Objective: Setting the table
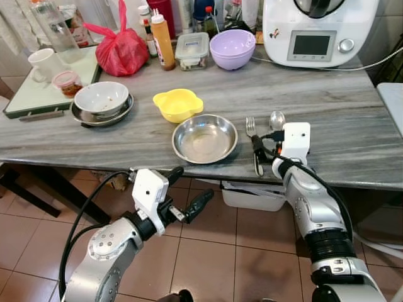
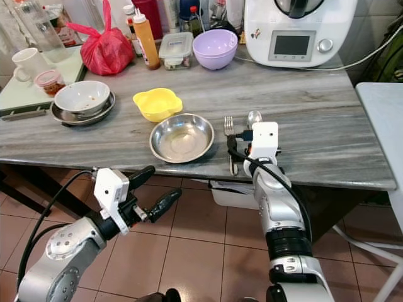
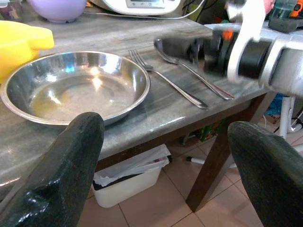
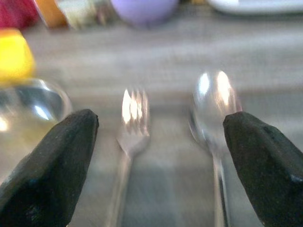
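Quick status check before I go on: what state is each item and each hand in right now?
Round steel plate: empty, upright near table edge.
Metal fork: flat on table, beside plate.
Metal spoon: flat, beside fork.
Yellow plastic bowl: upright, empty.
Lavender bowl: upright.
White bowl: stacked on a steel dish, soiled.
Right hand: open, over fork and spoon.
Left hand: open, in front of table edge.

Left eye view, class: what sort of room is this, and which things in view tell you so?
Most likely a home kitchen or dining corner: a grey table holding a metal plate with fork and spoon, a sauce bottle, and a white cooking machine.
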